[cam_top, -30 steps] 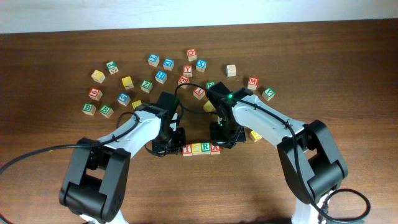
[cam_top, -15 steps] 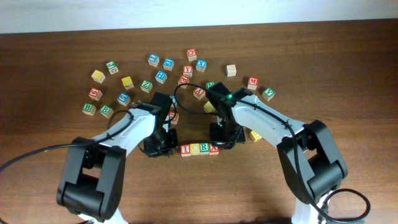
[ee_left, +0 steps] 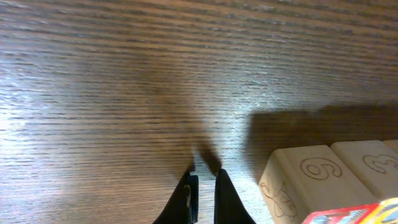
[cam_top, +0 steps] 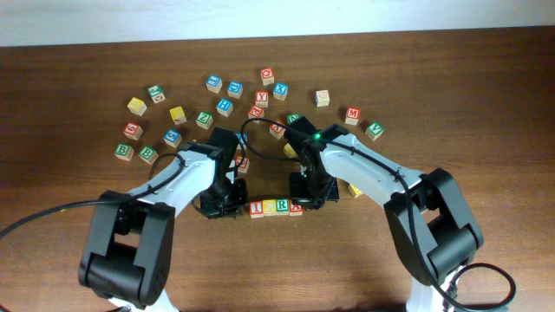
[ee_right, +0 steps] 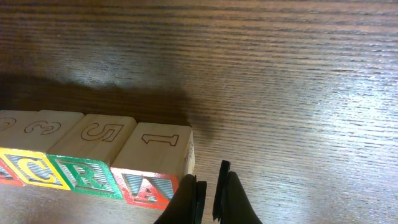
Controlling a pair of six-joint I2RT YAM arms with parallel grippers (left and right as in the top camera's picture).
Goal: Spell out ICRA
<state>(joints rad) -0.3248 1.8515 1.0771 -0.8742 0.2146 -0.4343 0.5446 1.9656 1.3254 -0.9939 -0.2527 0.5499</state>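
The ICRA row (cam_top: 273,208) lay between the left end effector (ee_left: 203,185) and right end effector (ee_right: 210,190), both pinched together, empty. Other cubes (cam_top: 224,106) lay scattered beyond.

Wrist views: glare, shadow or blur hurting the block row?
Right wrist: glare washes the table at right, a dark shadow lies behind the row, yet C, R and A read sharp. Left wrist: wood grain is soft at left, shadow above the end cube; its carved 6 is legible.
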